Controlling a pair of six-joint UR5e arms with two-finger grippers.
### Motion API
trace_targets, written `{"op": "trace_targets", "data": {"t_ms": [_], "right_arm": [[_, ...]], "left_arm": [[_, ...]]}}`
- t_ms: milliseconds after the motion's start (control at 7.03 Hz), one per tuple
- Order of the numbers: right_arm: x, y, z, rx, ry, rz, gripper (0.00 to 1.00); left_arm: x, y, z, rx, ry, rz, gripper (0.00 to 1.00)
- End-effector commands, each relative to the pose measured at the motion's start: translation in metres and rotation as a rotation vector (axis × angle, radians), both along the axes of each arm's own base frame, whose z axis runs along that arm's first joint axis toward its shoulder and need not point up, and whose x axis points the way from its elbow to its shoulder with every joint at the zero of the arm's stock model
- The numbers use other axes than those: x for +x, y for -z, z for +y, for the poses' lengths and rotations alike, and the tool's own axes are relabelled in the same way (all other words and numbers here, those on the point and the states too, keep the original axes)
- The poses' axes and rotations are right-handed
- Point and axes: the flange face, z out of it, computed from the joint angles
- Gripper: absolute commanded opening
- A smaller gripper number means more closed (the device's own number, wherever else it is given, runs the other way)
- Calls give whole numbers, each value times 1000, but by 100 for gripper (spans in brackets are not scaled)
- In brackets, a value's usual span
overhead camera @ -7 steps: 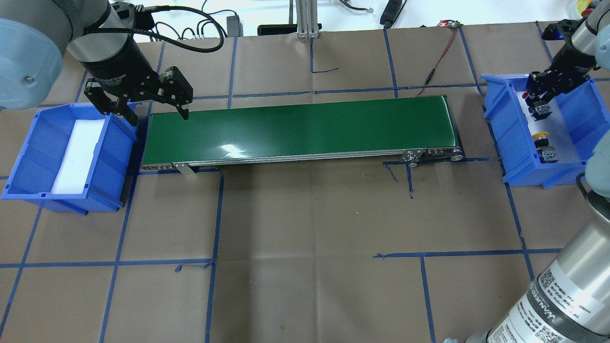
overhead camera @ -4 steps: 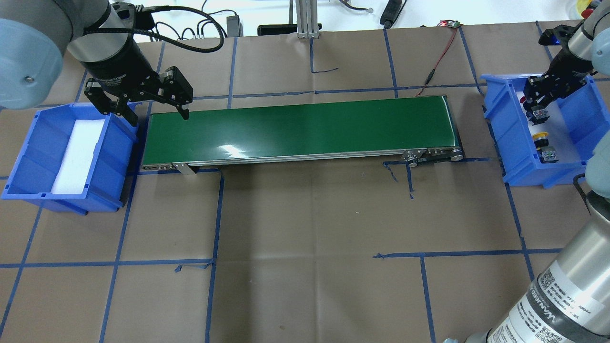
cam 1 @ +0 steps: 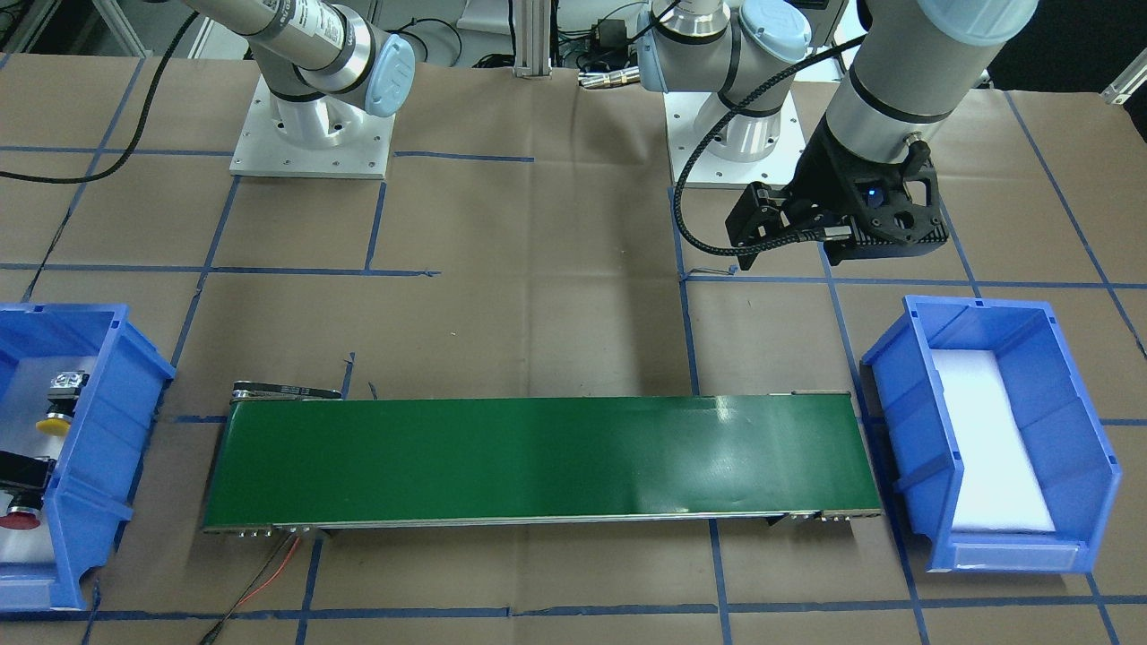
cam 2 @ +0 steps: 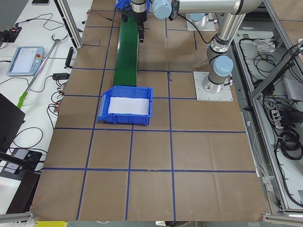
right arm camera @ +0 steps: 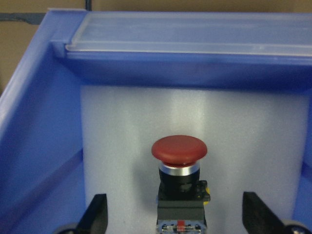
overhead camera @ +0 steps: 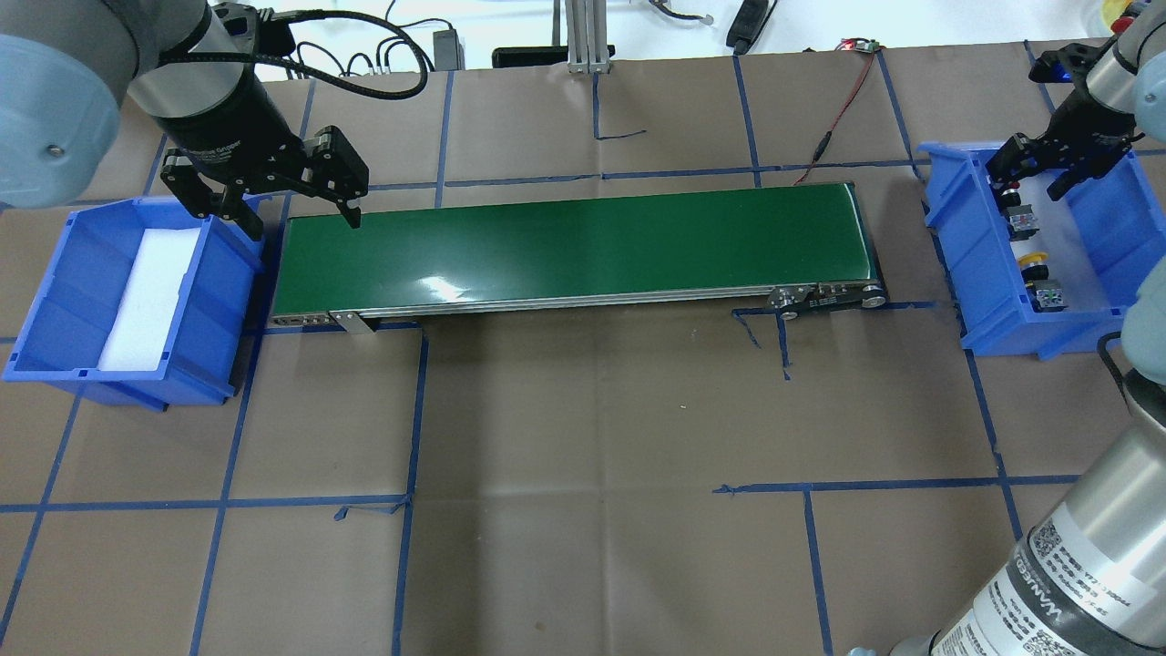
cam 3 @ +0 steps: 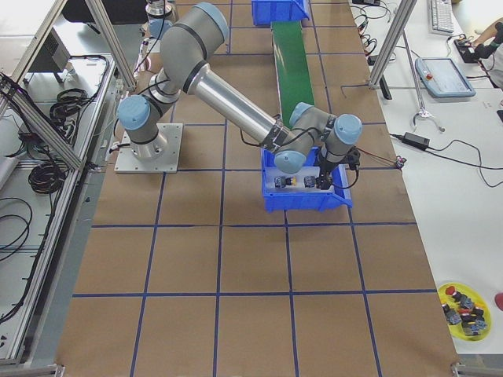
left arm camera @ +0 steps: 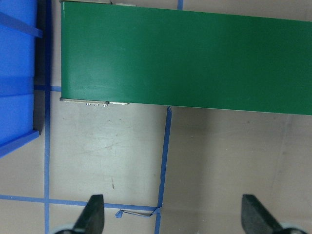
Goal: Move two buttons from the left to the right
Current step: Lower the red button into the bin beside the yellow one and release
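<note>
Since the red button (right arm camera: 179, 151) and the yellow button (overhead camera: 1032, 264) both lie in the right-hand bin (overhead camera: 1107, 232) (on white foam (right arm camera: 122, 126)), the transport looks done. The right gripper (overhead camera: 1032, 179) hovers spread wide over the red one, holding nothing, and the left gripper (left arm camera: 171, 214) is likewise open and empty.

Only a sticker (overhead camera: 1055, 585) on the right arm (overhead camera: 1122, 465) carries print, too small to read.

Green conveyor belt (overhead camera: 574, 246) lies between left bin (overhead camera: 64, 278) and right bin (overhead camera: 1038, 333).
</note>
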Motion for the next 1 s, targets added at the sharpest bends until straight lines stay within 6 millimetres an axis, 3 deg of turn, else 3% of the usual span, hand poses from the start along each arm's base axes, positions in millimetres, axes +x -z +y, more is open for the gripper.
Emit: {"op": "trace_targets", "data": {"t_ms": [0, 285, 569, 712, 854], "right_arm": [[4, -59, 9, -72, -8, 39, 100], [21, -148, 39, -147, -6, 79, 100], [46, -199, 75, -106, -2, 51, 100], [82, -230, 93, -78, 59, 32, 100], [142, -257, 109, -65, 109, 28, 100]], "left_arm": [[0, 0, 0, 0, 0, 0, 100], [0, 0, 0, 0, 0, 0, 100], [0, 0, 0, 0, 0, 0, 100], [0, 0, 0, 0, 0, 0, 100], [-1, 0, 0, 0, 2, 0, 100]]}}
